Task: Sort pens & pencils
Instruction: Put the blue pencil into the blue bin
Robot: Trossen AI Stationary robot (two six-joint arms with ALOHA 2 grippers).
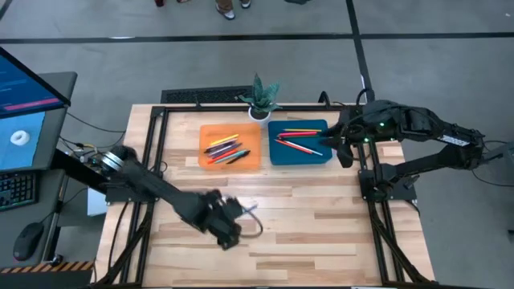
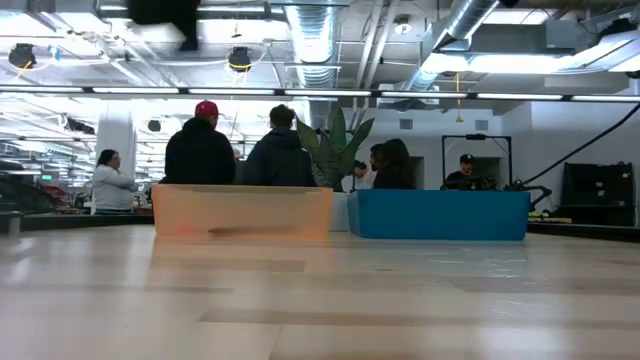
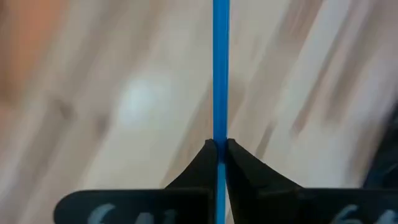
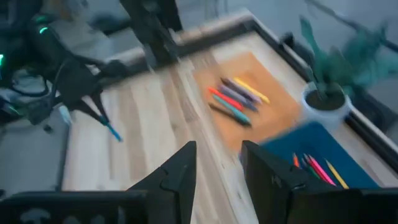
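My left gripper (image 1: pixel 241 212) is over the near middle of the table, shut on a blue pen (image 3: pixel 220 68). The right wrist view shows that pen (image 4: pixel 112 132) sticking out below the left fingers. An orange tray (image 1: pixel 210 132) holds several pens (image 1: pixel 225 148) in red, yellow, purple and green. A blue tray (image 1: pixel 317 156) beside it holds several red, orange and yellow pencils (image 1: pixel 299 141). My right gripper (image 4: pixel 216 165) is open and touches nothing; it hovers at the blue tray's right edge (image 1: pixel 342 144). My left gripper pinches the blue pen between its two fingertips (image 3: pixel 208 155). The pen lies across the fingertips, sticking out on both sides, and its shaft (image 3: pixel 220 134) leaves them at the tips. In the right wrist view its free end (image 4: pixel 115 135) points slanting down.
A small potted plant (image 1: pixel 261 100) stands at the far edge between the two trays. Black frame rails (image 1: pixel 152 152) run along the table's left and right sides. Bare wood (image 1: pixel 321 217) lies near of the trays. People (image 2: pixel 240 150) stand in the room beyond.
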